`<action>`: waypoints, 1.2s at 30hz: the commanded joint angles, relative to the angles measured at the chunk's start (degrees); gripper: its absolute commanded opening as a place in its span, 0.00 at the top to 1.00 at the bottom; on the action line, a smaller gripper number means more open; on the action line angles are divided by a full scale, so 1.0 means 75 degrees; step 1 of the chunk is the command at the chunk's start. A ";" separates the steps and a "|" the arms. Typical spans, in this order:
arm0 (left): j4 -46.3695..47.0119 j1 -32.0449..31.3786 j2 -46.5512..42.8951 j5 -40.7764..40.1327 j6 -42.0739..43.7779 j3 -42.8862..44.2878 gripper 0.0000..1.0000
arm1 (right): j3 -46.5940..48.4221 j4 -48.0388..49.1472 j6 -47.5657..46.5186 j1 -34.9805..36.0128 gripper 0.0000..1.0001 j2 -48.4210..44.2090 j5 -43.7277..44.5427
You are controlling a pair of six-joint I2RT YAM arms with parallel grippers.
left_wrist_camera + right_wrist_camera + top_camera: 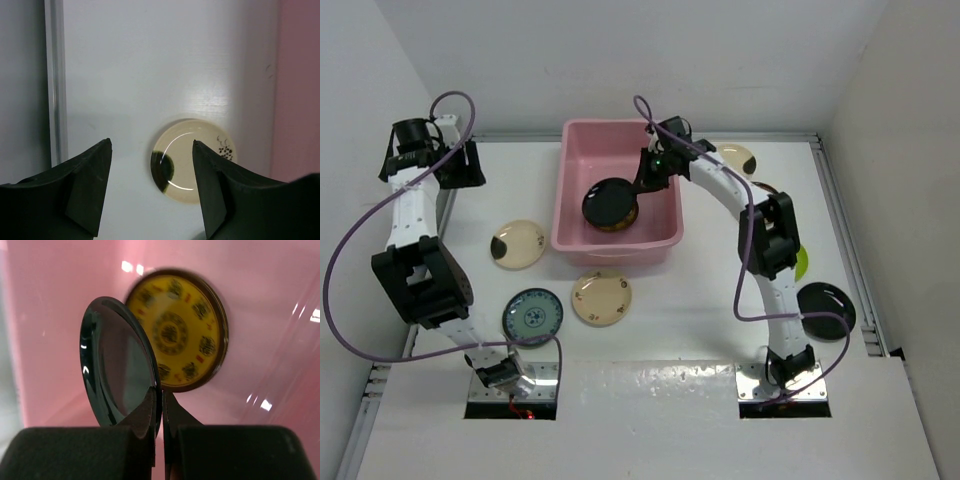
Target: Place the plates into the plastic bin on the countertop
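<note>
My right gripper [643, 183] [161, 394] is shut on the rim of a glossy black plate [609, 203] [117, 375], which hangs tilted on edge inside the pink plastic bin [575, 170] [50, 290]. Below it, a mustard-yellow patterned plate [186, 330] lies on the bin's floor. My left gripper [468, 168] [151, 145] stands open and high at the far left of the countertop [670, 330], holding nothing. Beneath it lies a cream plate with a dark patch [181, 167] [518, 244]. In front of the bin lie a teal plate [532, 316] and a cream plate [601, 297].
To the right of my right arm there are a black plate [825, 308], a lime green plate [803, 263] mostly hidden by the arm, and a cream plate with a dark patch [737, 158] at the back. White walls enclose the counter. A metal strip [56, 80] runs along its left edge.
</note>
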 commanded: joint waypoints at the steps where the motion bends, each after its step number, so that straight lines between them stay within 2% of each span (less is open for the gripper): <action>1: 0.0191 0.0204 -0.0139 -0.0165 0.0135 -0.0267 0.31 | 0.0000 0.0865 0.0232 0.0130 1.00 -0.0320 0.0443; 6: 0.0191 0.0426 0.0200 -0.0529 0.0135 -0.0736 0.31 | -0.0527 0.1745 0.0490 0.0272 1.00 0.0007 0.1286; 12: 0.0261 0.0427 0.0283 -0.0669 0.0135 -0.0889 0.31 | -0.0212 0.1864 0.0396 0.0283 1.00 0.0534 0.1979; 13: 0.0261 0.0427 0.0283 -0.0669 0.0135 -0.0889 0.31 | -0.0200 0.1816 0.0396 0.0260 0.97 0.0547 0.2246; 16: 0.0261 0.0427 0.0283 -0.0587 0.0286 -0.1029 0.31 | -0.0305 0.1804 0.0010 0.0271 0.59 0.0453 0.2354; 17: 0.0261 0.0427 0.0283 -0.0587 0.0287 -0.1030 0.31 | -0.0317 0.1793 -0.0281 0.0353 0.34 0.0442 0.2378; 18: 0.0354 0.0497 0.0353 -0.0587 0.0287 -0.1192 0.30 | -0.0270 0.1735 -0.0446 0.0388 0.28 0.0360 0.2366; 20: 0.0460 0.0498 0.0423 -0.0587 0.0287 -0.1369 0.28 | -0.0223 0.1606 -0.0926 0.0505 0.21 0.0255 0.2343; 25: 0.0870 0.0498 0.0949 -0.0669 0.0463 -0.2037 0.27 | -0.0281 0.1465 -0.1572 0.0705 0.20 -0.0260 0.2810; 31: 0.0953 0.0662 0.2051 -0.0295 0.0697 -0.2131 0.27 | -0.0328 0.1522 -0.1970 0.0869 0.20 -0.1091 0.2706; 36: 0.0450 0.0732 0.2685 0.1076 0.1001 -0.2061 0.31 | -0.0970 0.1839 -0.2182 0.1080 0.15 -0.1913 0.2460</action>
